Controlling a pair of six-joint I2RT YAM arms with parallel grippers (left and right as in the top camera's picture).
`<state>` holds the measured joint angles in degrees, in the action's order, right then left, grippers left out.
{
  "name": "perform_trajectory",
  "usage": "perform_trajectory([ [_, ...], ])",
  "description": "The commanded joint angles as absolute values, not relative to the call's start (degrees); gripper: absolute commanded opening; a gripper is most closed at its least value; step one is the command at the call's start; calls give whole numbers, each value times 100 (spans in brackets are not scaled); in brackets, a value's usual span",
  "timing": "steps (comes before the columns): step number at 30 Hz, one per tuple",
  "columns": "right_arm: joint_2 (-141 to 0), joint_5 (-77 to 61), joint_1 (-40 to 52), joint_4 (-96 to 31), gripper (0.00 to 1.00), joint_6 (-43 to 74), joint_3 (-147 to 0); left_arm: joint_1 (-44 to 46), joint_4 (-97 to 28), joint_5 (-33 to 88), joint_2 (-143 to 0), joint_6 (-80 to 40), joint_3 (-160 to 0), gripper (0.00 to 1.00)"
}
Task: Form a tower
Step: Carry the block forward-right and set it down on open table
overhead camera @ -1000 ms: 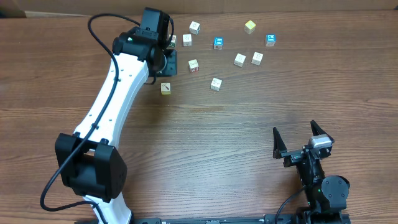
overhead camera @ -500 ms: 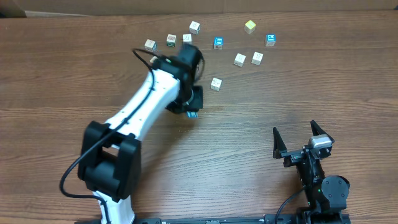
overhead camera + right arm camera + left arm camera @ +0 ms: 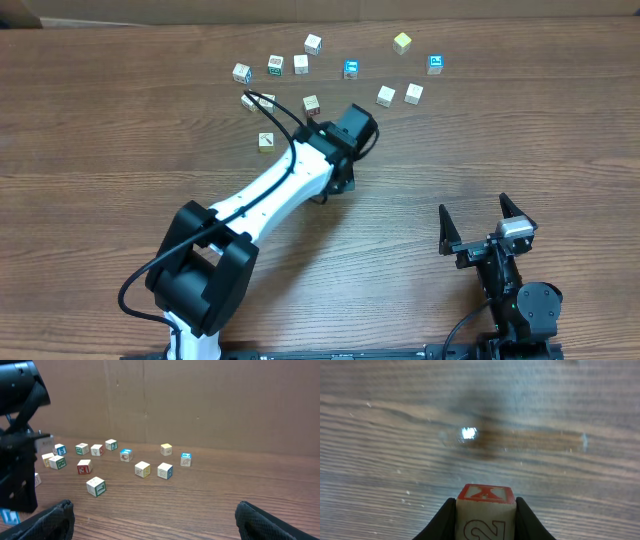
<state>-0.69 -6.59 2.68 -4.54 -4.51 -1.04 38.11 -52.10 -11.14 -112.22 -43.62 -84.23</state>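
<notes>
Left wrist: left end effector [image 3: 486, 511] clamps cube [image 3: 485, 519]; red-printed top face.

Little wooden blocks on a brown table

A yellow-top block [image 3: 402, 42] sits near the back of the wooden table [image 3: 560, 140]. A blue block [image 3: 435, 64] is near it on the right. Two pale blocks sit side by side in front of it: one pale block [image 3: 386, 96] and its pale neighbour [image 3: 413, 94]. Another blue one [image 3: 351, 69] lies to its left, a green-picture block [image 3: 275, 66] farther left. A cardboard wall [image 3: 210, 400] stands behind it.
</notes>
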Motion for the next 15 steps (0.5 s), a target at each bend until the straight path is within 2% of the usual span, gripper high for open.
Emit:
perform_trajectory([
  [1, -16, -609, 294, -425, 100, -478, -45, 3861, -5120, -1293, -11240, -4547, -8270, 4],
  [12, -16, -609, 294, -425, 100, -478, -45, 3865, -4366, -1002, -11240, -4541, -7620, 4],
  [15, -16, -609, 294, -425, 100, -478, -45, 3865, -4364, -1002, -11240, -4543, -7609, 8],
])
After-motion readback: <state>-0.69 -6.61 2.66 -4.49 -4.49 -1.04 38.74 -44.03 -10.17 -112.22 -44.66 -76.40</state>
